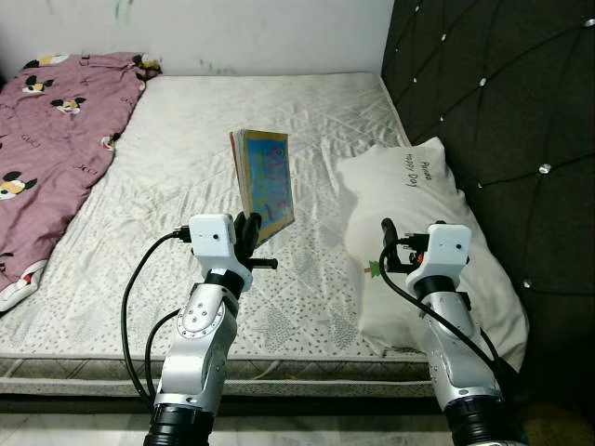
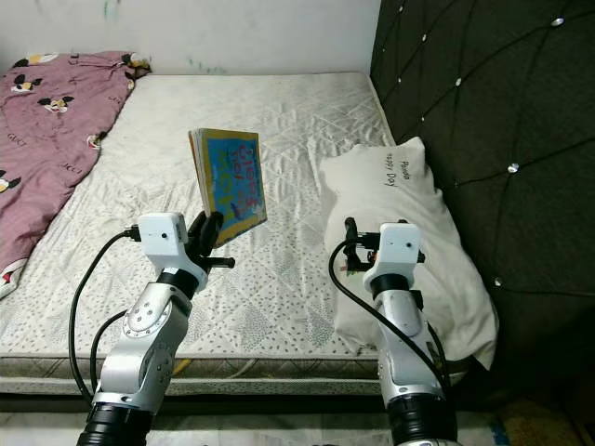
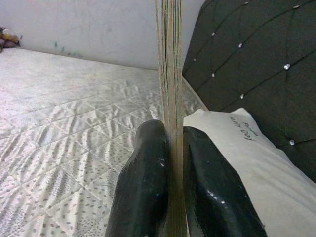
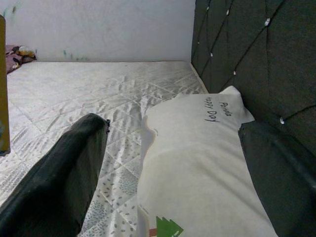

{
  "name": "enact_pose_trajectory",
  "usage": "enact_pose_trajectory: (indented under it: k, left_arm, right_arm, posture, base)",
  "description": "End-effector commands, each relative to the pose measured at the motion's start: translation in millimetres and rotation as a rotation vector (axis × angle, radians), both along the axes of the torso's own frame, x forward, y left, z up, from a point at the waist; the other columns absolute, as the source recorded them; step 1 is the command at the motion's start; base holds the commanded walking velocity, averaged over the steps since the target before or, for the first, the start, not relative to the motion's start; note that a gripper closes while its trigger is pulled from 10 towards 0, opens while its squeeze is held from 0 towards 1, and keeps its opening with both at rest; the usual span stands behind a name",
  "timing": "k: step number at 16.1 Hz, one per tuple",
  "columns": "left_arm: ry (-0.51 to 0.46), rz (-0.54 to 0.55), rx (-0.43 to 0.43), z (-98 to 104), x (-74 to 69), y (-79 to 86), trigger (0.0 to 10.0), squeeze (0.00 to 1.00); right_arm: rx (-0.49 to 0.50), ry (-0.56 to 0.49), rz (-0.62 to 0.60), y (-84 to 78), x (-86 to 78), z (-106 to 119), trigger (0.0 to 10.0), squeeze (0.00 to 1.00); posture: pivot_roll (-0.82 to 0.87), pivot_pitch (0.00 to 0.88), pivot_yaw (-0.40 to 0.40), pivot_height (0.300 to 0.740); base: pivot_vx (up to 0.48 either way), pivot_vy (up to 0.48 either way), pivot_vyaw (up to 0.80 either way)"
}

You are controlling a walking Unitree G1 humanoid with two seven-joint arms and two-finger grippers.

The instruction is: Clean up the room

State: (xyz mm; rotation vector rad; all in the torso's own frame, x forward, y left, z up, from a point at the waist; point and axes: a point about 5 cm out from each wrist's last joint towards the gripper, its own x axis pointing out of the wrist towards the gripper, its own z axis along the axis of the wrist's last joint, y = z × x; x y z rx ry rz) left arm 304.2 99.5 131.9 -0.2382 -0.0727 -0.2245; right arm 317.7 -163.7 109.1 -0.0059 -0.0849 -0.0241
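A colourful children's book point(image 1: 265, 181) stands upright above the mattress point(image 1: 186, 158), pinched at its lower edge by my left gripper point(image 1: 249, 232). In the left wrist view the book's page edge point(image 3: 170, 89) runs straight up between the two black fingers point(image 3: 143, 177), which are shut on it. My right gripper point(image 1: 386, 243) hovers open over the near end of a white pillow point(image 1: 423, 232) printed with "Panda Happy Day". The right wrist view shows its fingers point(image 4: 64, 168) spread wide on either side of the pillow point(image 4: 197, 163).
A dark tufted headboard point(image 1: 502, 102) runs along the right side of the bed. A mauve cartoon-print blanket point(image 1: 46, 139) lies bunched at the left. The white wall point(image 1: 232, 32) closes the far side. The mattress's near edge point(image 1: 93, 367) is just below my arms.
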Motion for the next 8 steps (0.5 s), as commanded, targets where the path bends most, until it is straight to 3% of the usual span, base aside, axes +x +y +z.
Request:
enact_pose_trajectory:
  k: [1, 8]
  left_arm:
    - [-0.065, -0.016, -0.011, 13.2, -1.0, -2.4, 10.0, 0.00]
    - [-0.083, -0.064, -0.010, 15.2, -2.8, -5.7, 10.0, 0.00]
  right_arm:
    - [-0.002, 0.008, 0.007, 1.8, 2.0, 0.6, 10.0, 0.00]
    - [-0.021, 0.020, -0.001, -0.2, -1.0, -3.7, 10.0, 0.00]
  posture:
    - [-0.11, 0.108, 0.033, 0.740]
    - [-0.11, 0.110, 0.035, 0.740]
  base:
    - [0.000, 0.000, 0.00]
    - [0.000, 0.000, 0.00]
